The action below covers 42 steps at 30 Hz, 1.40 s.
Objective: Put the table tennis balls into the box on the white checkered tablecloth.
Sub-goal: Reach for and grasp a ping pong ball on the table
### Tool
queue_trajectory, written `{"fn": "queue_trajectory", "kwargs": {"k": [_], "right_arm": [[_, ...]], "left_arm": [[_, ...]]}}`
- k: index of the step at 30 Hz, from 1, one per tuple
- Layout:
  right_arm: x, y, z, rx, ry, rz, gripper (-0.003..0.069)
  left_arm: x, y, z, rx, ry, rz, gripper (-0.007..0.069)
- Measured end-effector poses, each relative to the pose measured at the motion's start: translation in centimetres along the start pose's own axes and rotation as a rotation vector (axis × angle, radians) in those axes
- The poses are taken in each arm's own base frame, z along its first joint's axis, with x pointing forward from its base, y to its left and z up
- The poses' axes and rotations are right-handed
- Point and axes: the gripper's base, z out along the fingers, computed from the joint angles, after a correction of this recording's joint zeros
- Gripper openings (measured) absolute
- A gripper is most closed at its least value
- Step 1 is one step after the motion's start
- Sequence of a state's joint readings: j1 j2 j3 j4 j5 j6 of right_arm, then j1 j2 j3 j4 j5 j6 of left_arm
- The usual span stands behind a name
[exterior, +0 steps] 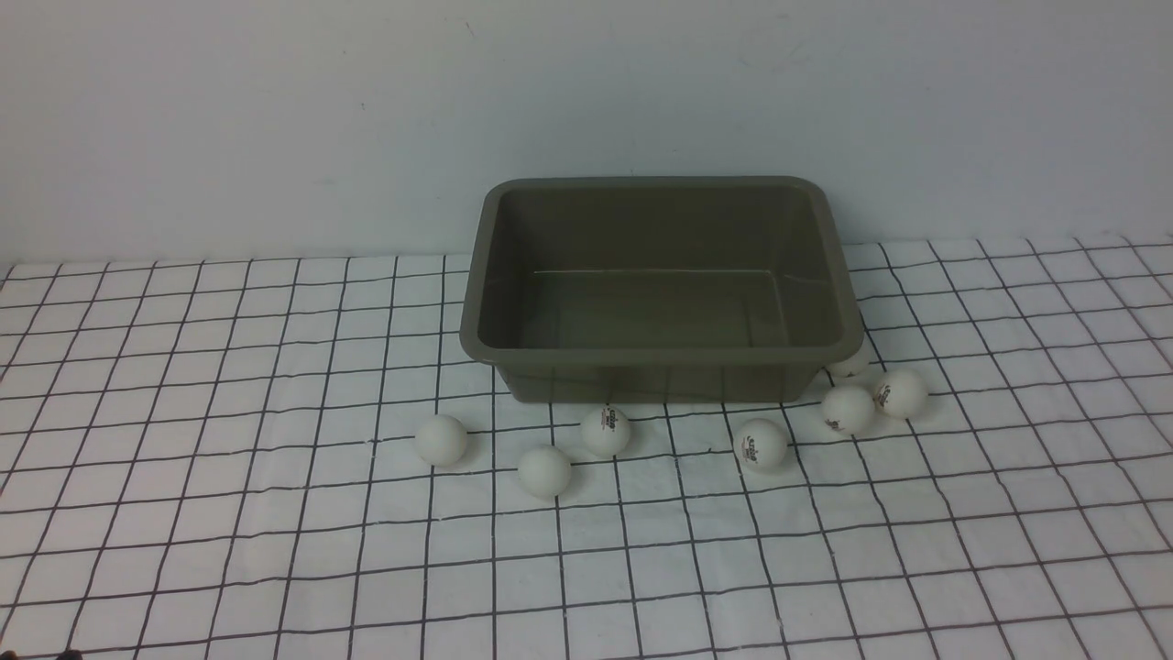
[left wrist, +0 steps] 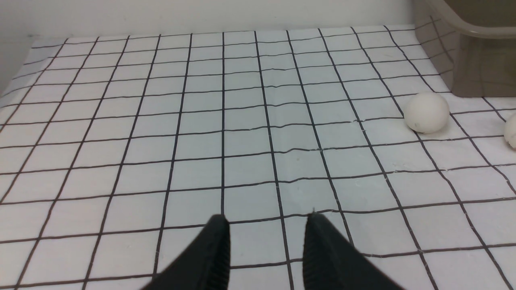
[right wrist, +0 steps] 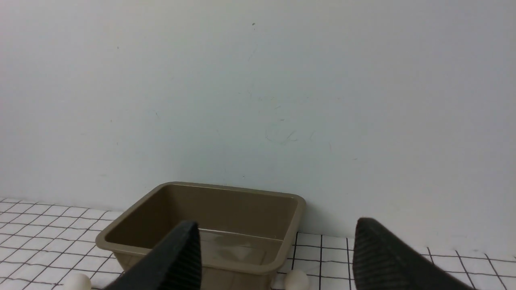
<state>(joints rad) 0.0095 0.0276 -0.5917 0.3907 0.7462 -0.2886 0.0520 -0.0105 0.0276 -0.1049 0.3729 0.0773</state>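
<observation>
Olive-grey plastic box: one, rectangular, with rounded corners and a flared rim. It stands upright at the far middle of the tablecloth, close to the pale wall. Only its bare floor shows inside.

White balls: seven, all on the cloth outside the box, along its near side.
- Four are spread in front of the near wall. From the left: a plain ball, a plain ball lying nearest of all, a printed ball just beside the box, and a printed ball.
- Three are grouped at the near right corner. Two printed balls lie side by side, and one ball is partly hidden under the rim.

Tablecloth: white with a thin black grid, slightly wrinkled.

Left gripper: black fingers parted, nothing between them. It is low over bare cloth to the left of the box, well apart from the nearest ball.

Right gripper: fingers spread wide, holding nothing. It is raised on the near right, facing the box.
</observation>
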Motion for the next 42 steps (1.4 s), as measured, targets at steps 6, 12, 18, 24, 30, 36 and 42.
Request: {"fn": "queue_trajectory", "kwargs": {"k": [6, 12, 18, 24, 30, 36, 42], "right_arm": [[0.1, 0.3, 0.0, -0.031, 0.012, 0.035, 0.0462], [0.0, 0.5, 0.0, -0.058, 0.004, 0.071, 0.0462], [0.0, 0.5, 0.0, -0.06, 0.004, 0.074, 0.0462], [0.0, 0.6, 0.0, -0.061, 0.004, 0.075, 0.0462], [0.1, 0.6, 0.0, -0.063, 0.011, 0.075, 0.0462], [0.1, 0.6, 0.0, -0.064, 0.011, 0.075, 0.0462], [0.1, 0.7, 0.0, -0.077, 0.019, 0.088, 0.0462]], "left_arm": [[0.0, 0.0, 0.0, 0.0, 0.0, 0.0, 0.0237], [0.0, 0.0, 0.0, -0.002, 0.0, 0.005, 0.0237], [0.0, 0.0, 0.0, -0.003, 0.0, 0.008, 0.0237], [0.0, 0.0, 0.0, -0.003, 0.0, 0.009, 0.0237], [0.0, 0.0, 0.0, -0.005, -0.001, 0.012, 0.0237], [-0.4, -0.3, 0.0, 0.034, -0.044, -0.104, 0.0237], [-1.1, -0.7, -0.1, 0.099, -0.111, -0.325, 0.0237]]}}
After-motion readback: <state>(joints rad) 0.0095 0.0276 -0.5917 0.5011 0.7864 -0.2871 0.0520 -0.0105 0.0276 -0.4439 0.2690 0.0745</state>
